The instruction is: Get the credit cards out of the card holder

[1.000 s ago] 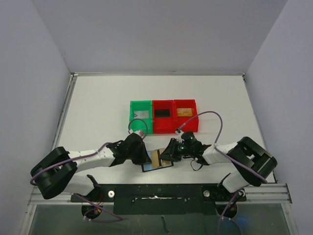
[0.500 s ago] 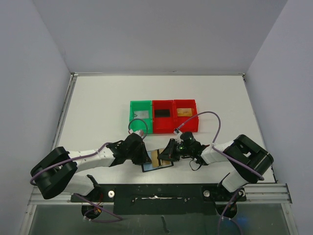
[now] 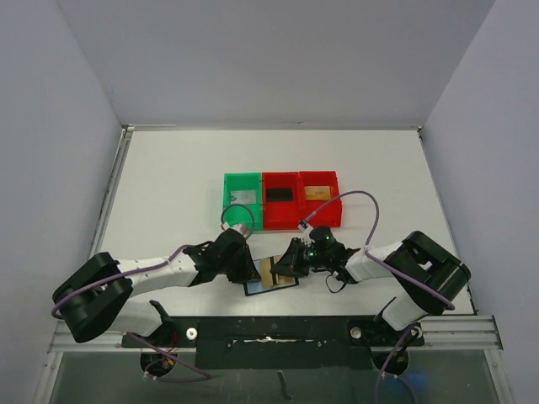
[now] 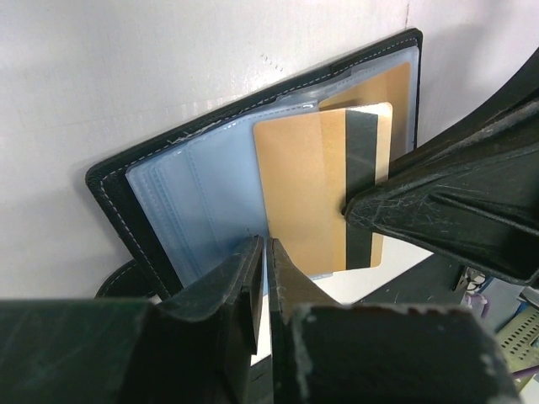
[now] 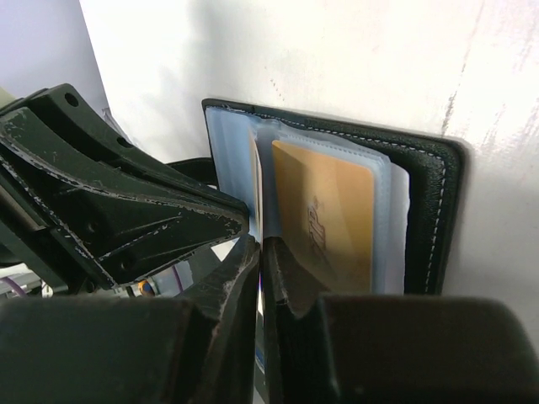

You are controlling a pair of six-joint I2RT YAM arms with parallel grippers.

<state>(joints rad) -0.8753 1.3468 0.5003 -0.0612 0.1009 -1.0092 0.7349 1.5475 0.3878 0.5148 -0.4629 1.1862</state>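
The black card holder [image 3: 280,283] lies open near the table's front edge, its bluish clear pockets [image 4: 202,202] facing up. A gold credit card with a black stripe [image 4: 312,198] sticks halfway out of a pocket, and my right gripper [image 3: 285,268] is shut on its outer edge, seen edge-on between the jaws [image 5: 261,246]. A second gold card [image 5: 324,215] sits inside a pocket. My left gripper [image 3: 254,271] is shut with nothing in it, its tips resting on a clear pocket of the holder [image 4: 265,246], at the near edge.
Behind the holder stand a green bin [image 3: 227,202] and two red bins [image 3: 266,209] [image 3: 337,202], side by side. A pale grey card [image 3: 244,199], a black card [image 3: 279,194] and a gold card [image 3: 317,192] lie in them. A purple cable [image 3: 370,202] arcs over the right arm.
The right arm's elbow has shifted slightly left, towards the holder. The left arm and the card holder have stayed where they were.
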